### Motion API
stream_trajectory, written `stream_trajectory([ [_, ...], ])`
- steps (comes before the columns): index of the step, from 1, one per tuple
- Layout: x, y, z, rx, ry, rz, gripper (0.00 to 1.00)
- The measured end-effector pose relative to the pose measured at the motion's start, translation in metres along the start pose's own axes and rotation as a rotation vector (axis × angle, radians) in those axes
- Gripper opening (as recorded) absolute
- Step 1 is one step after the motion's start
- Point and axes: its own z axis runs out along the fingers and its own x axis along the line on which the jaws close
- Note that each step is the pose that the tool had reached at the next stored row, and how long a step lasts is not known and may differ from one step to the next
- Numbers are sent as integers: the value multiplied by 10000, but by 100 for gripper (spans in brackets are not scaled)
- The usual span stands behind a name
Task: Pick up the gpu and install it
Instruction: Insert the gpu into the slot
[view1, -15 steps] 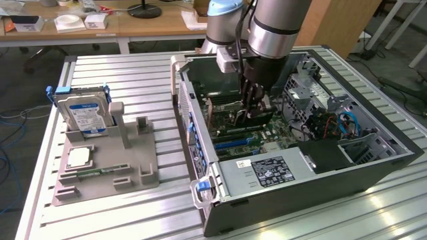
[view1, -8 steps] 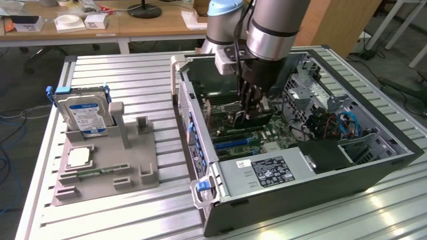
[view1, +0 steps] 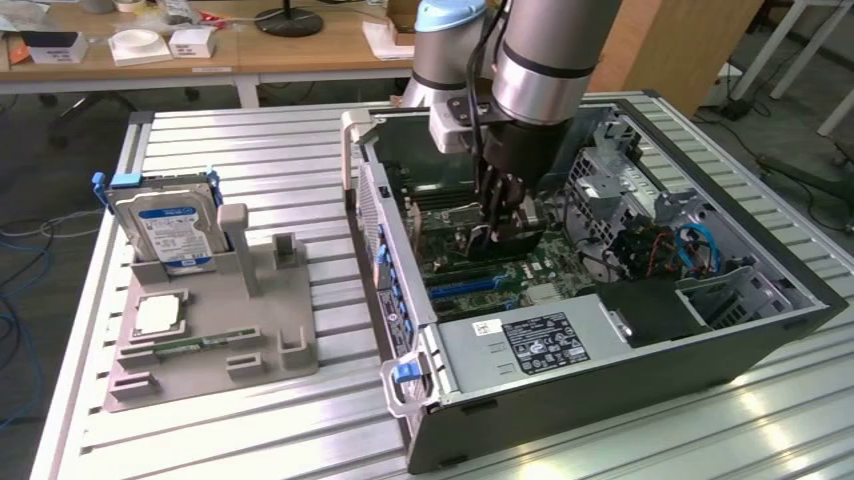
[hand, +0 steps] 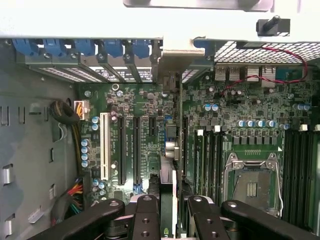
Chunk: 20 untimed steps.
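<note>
1. Holding the gpu (hand: 176, 165) edge-on over the motherboard (hand: 250, 120), the gripper (view1: 501, 215) is well inside the open computer case (view1: 747, 330). The pick-up part of the task is judged complete: the card is off the table and clamped between the fingers (hand: 145, 217).

2. The pincer stands partly closed, its two jaws pressed against the thin card from either side. Nothing else is in its grasp.

3. In the wrist view the card runs as a narrow vertical line from between the fingers up to its silvery bracket (hand: 180, 57), which sits against the rear wall of the case, beside the row of blue slot clips (hand: 107, 47).

4. The card lies just beside the black expansion slots (hand: 136, 150) and the white slot (hand: 104, 145). Whether its lower edge is already seated in a slot cannot be told. Installation is therefore judged to be in progress, not confirmed finished.

5. The arm (view1: 547, 50) comes down almost vertically from above, wrist pointing straight down into the case, with the fingers low over the board near the middle of the case.

6. On the exterior view's left, the grey parts holder (view1: 254, 330) carries the hard drive (view1: 167, 230), a processor (view1: 158, 313) and a memory stick (view1: 200, 345), all well apart from the gripper.
</note>
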Motion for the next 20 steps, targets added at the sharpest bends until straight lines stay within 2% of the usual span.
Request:
stream_trajectory([
  [20,3,22,87,0,6,-2,27],
])
